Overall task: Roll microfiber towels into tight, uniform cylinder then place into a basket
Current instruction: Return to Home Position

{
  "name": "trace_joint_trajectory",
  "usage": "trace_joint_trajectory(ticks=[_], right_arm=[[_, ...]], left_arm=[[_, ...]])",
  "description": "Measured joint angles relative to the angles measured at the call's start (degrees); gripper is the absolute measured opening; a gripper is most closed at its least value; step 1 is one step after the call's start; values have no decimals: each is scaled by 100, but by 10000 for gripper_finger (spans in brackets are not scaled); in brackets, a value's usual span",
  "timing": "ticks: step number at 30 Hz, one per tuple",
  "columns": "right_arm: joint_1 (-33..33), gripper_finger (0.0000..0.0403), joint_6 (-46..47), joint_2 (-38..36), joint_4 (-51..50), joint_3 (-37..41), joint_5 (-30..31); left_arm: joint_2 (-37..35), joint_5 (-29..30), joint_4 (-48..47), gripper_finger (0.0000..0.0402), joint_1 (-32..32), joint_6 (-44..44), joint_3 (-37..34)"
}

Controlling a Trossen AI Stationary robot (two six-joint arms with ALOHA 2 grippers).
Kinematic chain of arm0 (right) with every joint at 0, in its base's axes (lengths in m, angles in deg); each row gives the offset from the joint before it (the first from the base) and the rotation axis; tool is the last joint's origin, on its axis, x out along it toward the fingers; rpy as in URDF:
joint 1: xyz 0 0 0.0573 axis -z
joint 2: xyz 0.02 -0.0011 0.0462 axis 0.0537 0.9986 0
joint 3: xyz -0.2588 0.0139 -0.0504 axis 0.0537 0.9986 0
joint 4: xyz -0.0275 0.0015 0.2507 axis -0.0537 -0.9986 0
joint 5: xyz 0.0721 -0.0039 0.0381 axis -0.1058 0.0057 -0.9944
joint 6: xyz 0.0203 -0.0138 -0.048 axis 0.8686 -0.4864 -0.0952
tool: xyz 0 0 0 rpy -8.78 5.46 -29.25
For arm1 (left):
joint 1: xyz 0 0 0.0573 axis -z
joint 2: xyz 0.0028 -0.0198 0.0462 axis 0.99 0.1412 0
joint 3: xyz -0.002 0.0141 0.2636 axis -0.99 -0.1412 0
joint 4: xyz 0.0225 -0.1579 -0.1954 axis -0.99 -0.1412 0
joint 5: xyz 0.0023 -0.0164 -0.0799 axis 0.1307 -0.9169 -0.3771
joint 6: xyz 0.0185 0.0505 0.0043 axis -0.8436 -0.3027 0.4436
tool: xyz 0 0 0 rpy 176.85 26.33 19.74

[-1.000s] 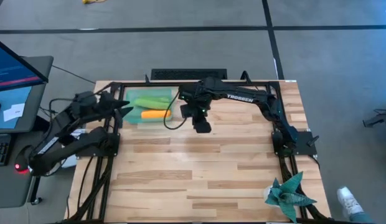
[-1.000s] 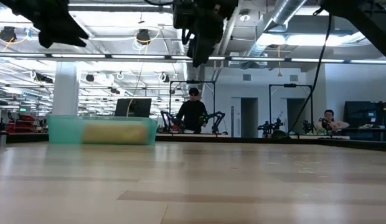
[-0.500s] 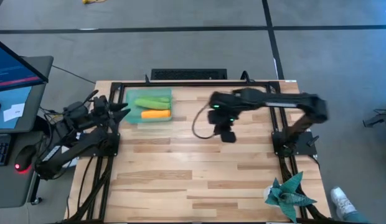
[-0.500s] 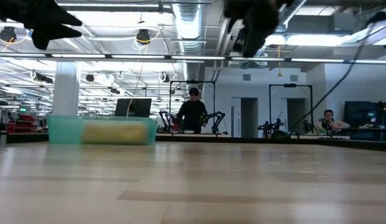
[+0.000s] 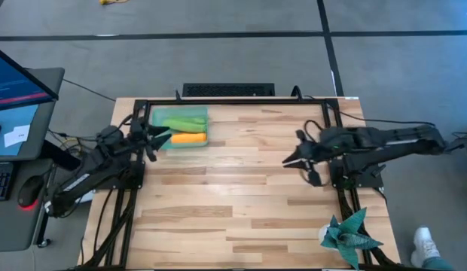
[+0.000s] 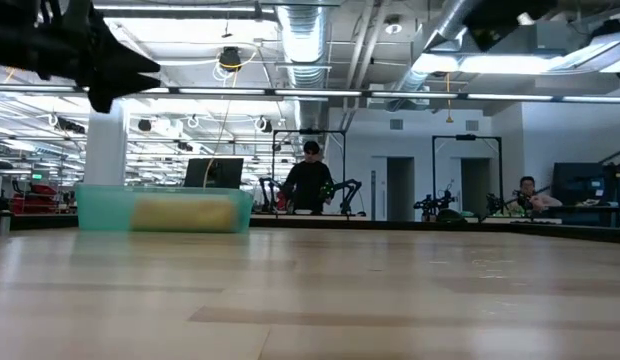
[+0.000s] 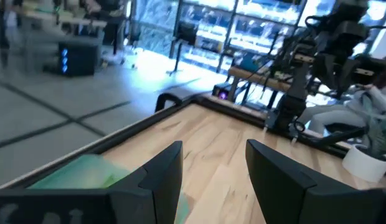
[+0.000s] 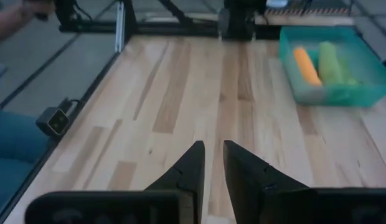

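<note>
— So, which step is this?
— Wrap-up, I'd say. Both towels are rolled and in the basket [image 5: 208,128], so the arms are prob. headed for their rest pose.
— Fingers?
— Left gripper [image 5: 162,135]: fingers part open, nothing betw. them, up off the desk [image 5: 233,196]. Right gripper [image 5: 288,160]: fingers drawn nearly together w/ a thin gap, also empty.
— Basket rel. to them?
— Right at the left fingers. From above the tips sit at its near edge, maybe just over it, can't tell which. It's well apart from the right fingers, far across the desk in front of them.
— How do the towels look?
— Green towel [image 5: 181,123] and orange towel [image 5: 188,138] lie side by side along the basket, close together. Green roll is longer and fatter, orange is shorter and slimmer, so not quite uniform. I can't see any loose flaps, but they're small in view.
— Next move?
— Likely just fold each arm back w/o clipping the basket wall. The left one's the closer risk. I see no other cloth out, so nothing left to grab.
</note>
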Motion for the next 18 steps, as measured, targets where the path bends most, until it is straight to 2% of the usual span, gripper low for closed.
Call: trace_joint_trajectory(ticks=[9,13,18], right_arm=[[-707,79,534,-1823,266,1084,1081],[-971,79,597,-2502,322,1418,1823],[-1263,79,743,-3167,422,2002,2515]], left_arm=[[-4,-247,1658,167,488,-7,-1036],[1,-139,1825,167,842,-175,-1341],[0,334,1678,166,1380,-447,-1341]])
